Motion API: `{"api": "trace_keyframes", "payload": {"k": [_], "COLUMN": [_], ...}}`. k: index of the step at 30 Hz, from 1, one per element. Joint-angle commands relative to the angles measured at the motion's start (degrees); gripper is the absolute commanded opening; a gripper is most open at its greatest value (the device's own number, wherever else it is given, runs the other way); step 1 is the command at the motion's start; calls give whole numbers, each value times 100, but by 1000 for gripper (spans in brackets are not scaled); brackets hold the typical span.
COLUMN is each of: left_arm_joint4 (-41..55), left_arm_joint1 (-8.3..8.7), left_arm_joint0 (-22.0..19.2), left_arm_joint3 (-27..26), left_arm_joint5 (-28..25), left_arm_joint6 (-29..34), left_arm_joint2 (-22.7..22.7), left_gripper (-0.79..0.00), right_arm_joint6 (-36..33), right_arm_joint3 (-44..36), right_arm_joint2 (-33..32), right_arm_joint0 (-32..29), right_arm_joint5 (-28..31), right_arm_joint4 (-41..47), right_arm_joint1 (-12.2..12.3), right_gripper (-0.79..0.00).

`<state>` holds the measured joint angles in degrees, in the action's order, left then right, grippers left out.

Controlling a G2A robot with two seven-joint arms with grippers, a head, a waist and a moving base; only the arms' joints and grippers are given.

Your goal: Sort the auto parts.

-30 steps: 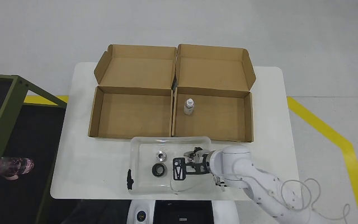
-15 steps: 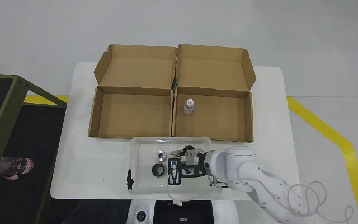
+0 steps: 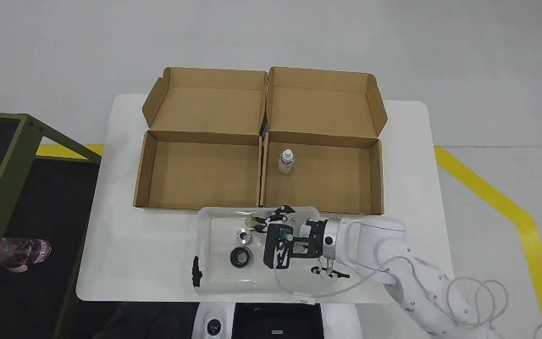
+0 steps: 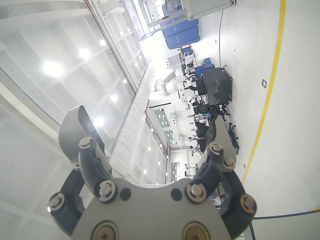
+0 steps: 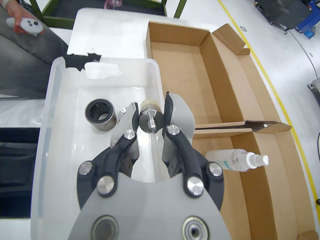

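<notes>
Rt claw (image 5: 150, 111) has risen over the clear bin (image 5: 47, 101) and shifted a little toward its far wall, and the small steel part (image 5: 148, 123) has gone w/ it. Claw is closed to a narrow gap, both pads pinching that stubby cylinder above the bin. Black-and-steel bearing (image 5: 100, 114) sits bore-up on the bin floor below the claw, on the bin's near-wall side. Lt claw (image 4: 147, 121) is spread wide w/ nothing in it, aimed at the hall ceiling. Beyond the bin's far wall stand two open cardboard boxes side by side: one box (image 3: 203, 174) behind the bin's left end, second box (image 3: 330, 178) behind its right half, w/ a white spray bottle (image 3: 288, 161) lying in it, nozzle away from the bin.
</notes>
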<state>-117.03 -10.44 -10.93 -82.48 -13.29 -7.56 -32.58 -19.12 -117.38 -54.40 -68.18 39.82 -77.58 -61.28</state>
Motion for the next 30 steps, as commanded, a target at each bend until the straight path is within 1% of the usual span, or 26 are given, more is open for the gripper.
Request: {"api": "trace_keyframes", "payload": {"k": [1,10,21,30], "left_arm_joint4": [0,0,0,0], "left_arm_joint1": [0,0,0,0], "left_arm_joint0": [0,0,0,0], "left_arm_joint3": [0,0,0,0], "left_arm_joint5": [0,0,0,0], "left_arm_joint6": [0,0,0,0], "left_arm_joint2": [0,0,0,0], "left_gripper": [0,0,0,0], "right_arm_joint6": [185,731,964,1046], "right_arm_joint3": [-11,-196,-332,-319], "right_arm_joint2": [-126,-805,-1465,-1744], "right_arm_joint0": [-31,-231,-475,-521], "right_arm_joint5": [-7,-82,-181,-193], "right_arm_joint4": [30,103,237,340], "right_arm_joint1": [14,94,164,187], "right_gripper": [-785,-785,-785,-785]}}
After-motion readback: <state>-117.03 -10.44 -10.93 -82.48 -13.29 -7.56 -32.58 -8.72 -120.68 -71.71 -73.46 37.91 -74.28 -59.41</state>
